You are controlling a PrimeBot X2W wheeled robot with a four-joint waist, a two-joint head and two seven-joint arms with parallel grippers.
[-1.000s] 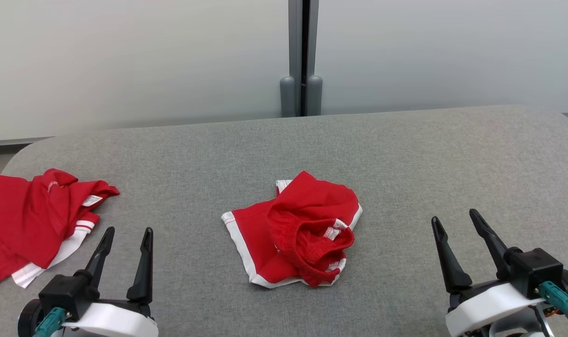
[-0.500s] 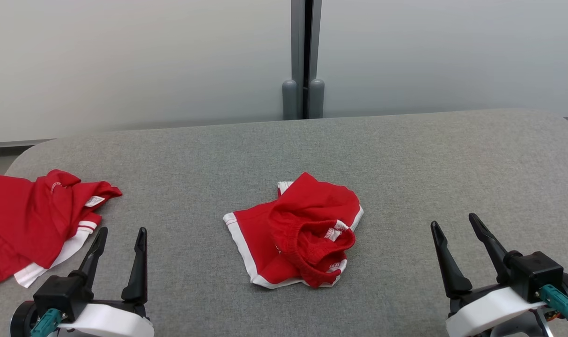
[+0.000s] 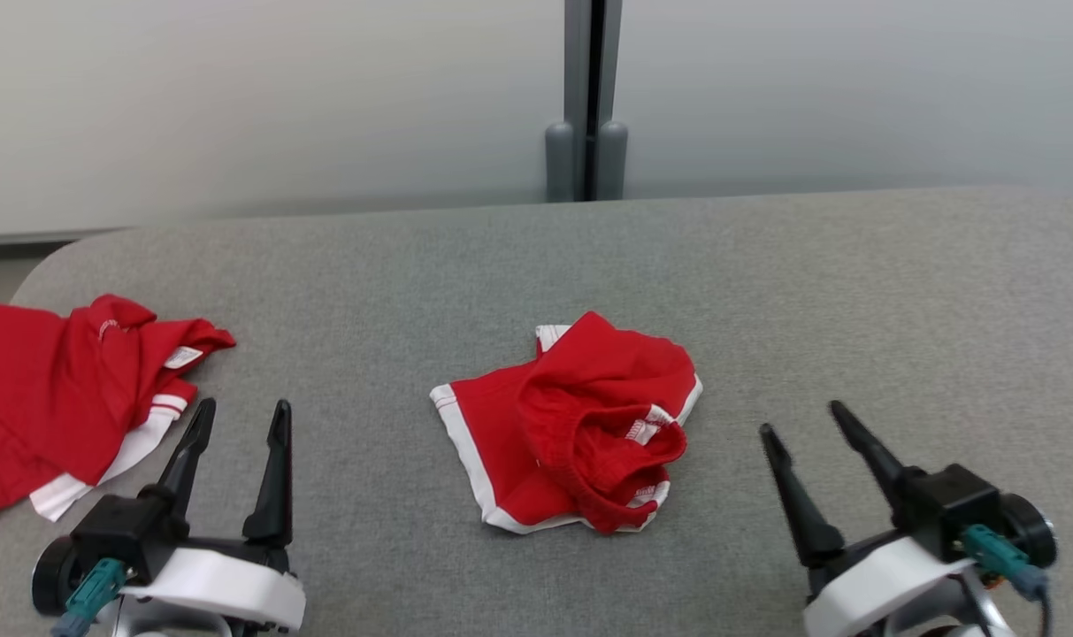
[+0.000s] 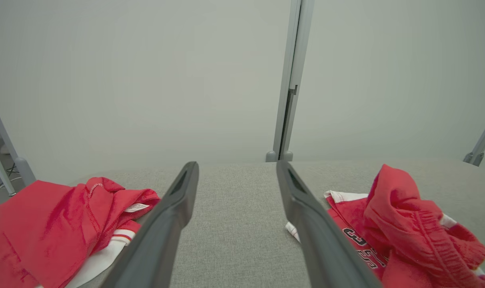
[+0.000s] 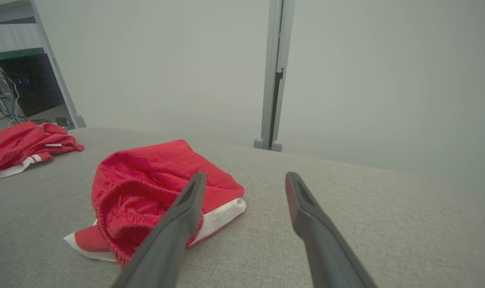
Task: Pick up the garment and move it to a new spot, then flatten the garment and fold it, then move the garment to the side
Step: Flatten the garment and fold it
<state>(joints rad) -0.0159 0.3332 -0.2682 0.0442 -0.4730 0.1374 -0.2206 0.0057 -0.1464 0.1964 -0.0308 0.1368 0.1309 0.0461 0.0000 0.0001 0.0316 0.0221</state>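
Note:
The garment (image 3: 571, 425) is a pair of red shorts with white trim, lying crumpled in the middle of the grey table (image 3: 854, 283), waistband bunched on top. My left gripper (image 3: 244, 407) stands open at the lower left, well apart from the shorts, with nothing between its fingers. My right gripper (image 3: 801, 418) is open at the lower right, a short way right of the shorts. The left wrist view has the garment (image 4: 406, 224) right of the open left gripper (image 4: 237, 165). In the right wrist view the garment (image 5: 154, 180) sits left of the open right gripper (image 5: 246, 175).
A second red garment with white trim (image 3: 58, 398) lies rumpled at the table's left edge, just left of my left gripper, and shows again as the red garment (image 4: 66, 216). A pale wall with a grey post (image 3: 589, 133) runs behind the table.
The head view has shifted slightly. My right gripper has moved left, closer to the shorts. The left gripper and the garments have stayed where they were.

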